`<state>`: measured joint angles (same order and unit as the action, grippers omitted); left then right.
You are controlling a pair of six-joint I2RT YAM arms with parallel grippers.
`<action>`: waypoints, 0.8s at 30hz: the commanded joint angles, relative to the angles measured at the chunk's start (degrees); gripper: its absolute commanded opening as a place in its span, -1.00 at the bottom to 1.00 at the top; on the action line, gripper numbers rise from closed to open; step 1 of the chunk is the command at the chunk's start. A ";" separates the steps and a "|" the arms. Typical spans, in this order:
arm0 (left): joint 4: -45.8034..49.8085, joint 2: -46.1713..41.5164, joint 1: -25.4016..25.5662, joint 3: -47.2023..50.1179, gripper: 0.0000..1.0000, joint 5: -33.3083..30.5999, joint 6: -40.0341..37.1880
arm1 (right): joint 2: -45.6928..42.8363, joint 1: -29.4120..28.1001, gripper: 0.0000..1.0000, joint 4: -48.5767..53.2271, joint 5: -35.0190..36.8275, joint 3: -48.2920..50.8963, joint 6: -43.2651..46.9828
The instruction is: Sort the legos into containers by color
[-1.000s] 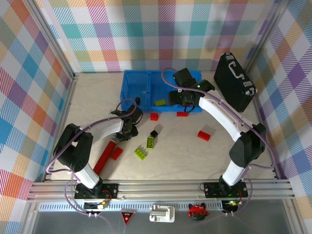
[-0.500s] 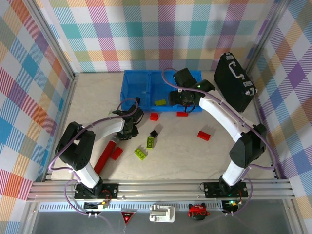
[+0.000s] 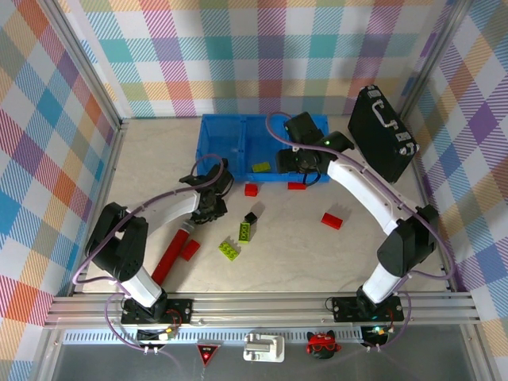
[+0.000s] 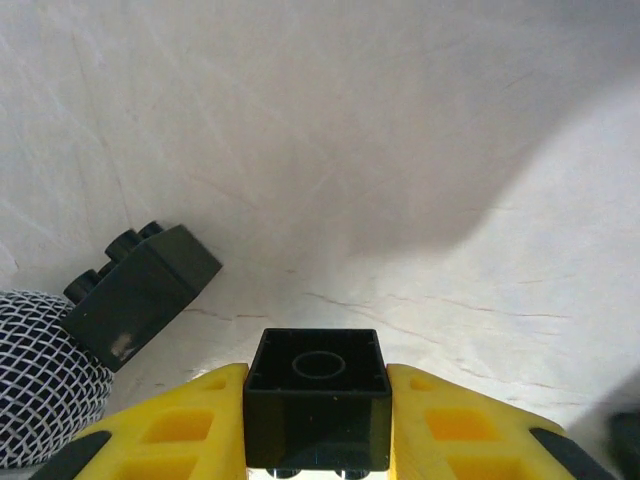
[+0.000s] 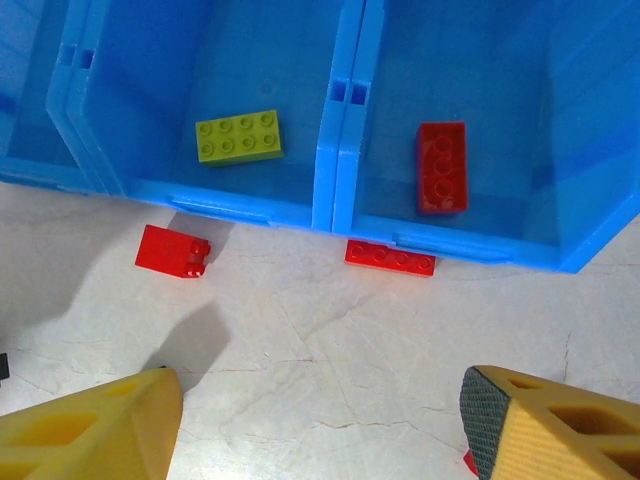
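Two red legos [image 5: 390, 257] against the containers [image 5: 335, 190]

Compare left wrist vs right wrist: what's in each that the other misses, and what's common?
Left wrist: black lego clamped between the jaws, second black lego on the table. Right wrist: blue bins, a lime lego in one, a red lego in the next, two red legos at their front lip. Both: the pale table, yellow jaws.

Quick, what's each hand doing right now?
Left hand: closed on a black lego brick.
Right hand: open, holding nothing.
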<state>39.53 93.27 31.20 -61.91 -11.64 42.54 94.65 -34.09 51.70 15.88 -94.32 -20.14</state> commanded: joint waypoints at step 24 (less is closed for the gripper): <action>6.30 21.31 -10.11 -38.71 -0.39 6.93 -14.33 | -18.55 0.25 0.51 4.42 6.49 17.49 -5.15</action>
<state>43.53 111.92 21.54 -96.79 -6.83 30.37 78.41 -34.09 54.00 20.34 -78.28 -23.35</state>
